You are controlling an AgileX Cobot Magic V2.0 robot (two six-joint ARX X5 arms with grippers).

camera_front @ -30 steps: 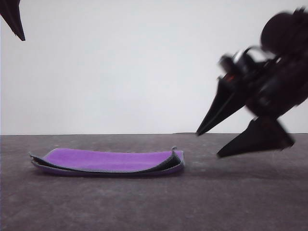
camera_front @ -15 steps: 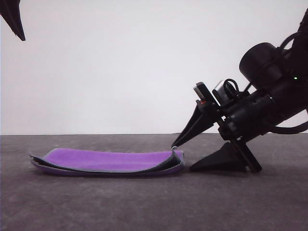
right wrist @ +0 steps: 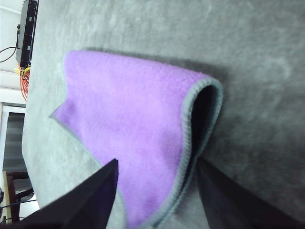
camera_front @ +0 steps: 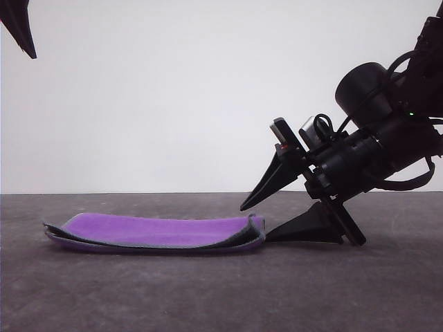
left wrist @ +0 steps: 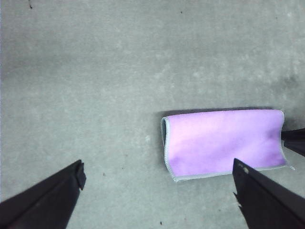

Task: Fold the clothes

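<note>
The clothes (camera_front: 152, 232) are one folded cloth, purple face up with a grey stitched edge, lying flat on the table left of centre. My right gripper (camera_front: 255, 223) is open at the cloth's right end: its lower finger rests on the table against the fold and its upper finger hangs just above it. In the right wrist view the cloth (right wrist: 128, 109) lies between the spread fingers, with the right gripper (right wrist: 156, 162) at its doubled edge. My left gripper (left wrist: 158, 171) is open, high above the table, looking down at the cloth (left wrist: 221, 143). One of its fingers (camera_front: 19, 28) shows at the top left.
The dark grey table (camera_front: 208, 297) runs wide around the cloth, with a white wall behind it. Beyond the table's far edge, the right wrist view shows a black box with cables (right wrist: 26, 28).
My right gripper has come down from up right to the table and slid left to the cloth's right end, staying open. The cloth and left gripper have not moved.
</note>
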